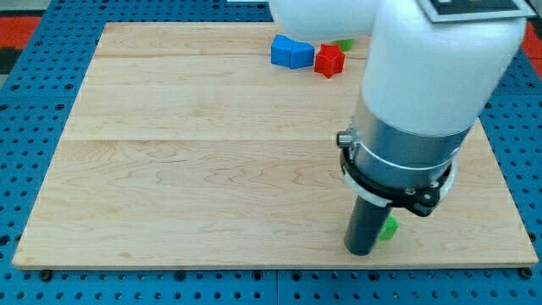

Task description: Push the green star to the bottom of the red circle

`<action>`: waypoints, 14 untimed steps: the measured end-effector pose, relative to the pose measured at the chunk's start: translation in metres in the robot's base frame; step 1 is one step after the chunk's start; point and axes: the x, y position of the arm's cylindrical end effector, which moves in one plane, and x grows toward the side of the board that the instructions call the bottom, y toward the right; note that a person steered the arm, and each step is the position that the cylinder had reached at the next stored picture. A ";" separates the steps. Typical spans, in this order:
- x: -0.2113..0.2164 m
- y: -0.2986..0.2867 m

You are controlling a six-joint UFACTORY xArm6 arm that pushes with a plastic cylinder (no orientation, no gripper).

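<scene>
Presently, my arm (423, 93) fills the right side of the view, its white housing and grey collar reaching down over the wooden board (195, 152), which lies on a blue perforated table (34, 102). My rod descends from the collar as a dark cylinder, and my tip (360, 252) sits on the board near the near edge, right of centre. I carry no jaws, so there is nothing to open or close and nothing is held; the rod simply stands upright on the wood. Just to the right of my tip, touching or very nearly touching the rod, a small green block (389, 227) shows; most of it is hidden behind the rod and collar, so I cannot confirm its shape from this view. At the far edge of the board, well apart from my tip, two blue blocks (291, 52) with angled faces lie just left of a red star-shaped block (329, 60); the three are touching or nearly so. Just behind and to the right of the red block, a second green block (343, 42) shows only as a sliver beside my arm's housing, its shape not determinable. No red circular block can be made out in this view; my arm covers much of the right half of the board.
</scene>
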 end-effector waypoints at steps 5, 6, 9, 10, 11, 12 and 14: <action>-0.056 0.065; -0.050 0.067; -0.082 0.124; -0.104 0.120; -0.131 0.119; -0.165 0.118; -0.186 0.111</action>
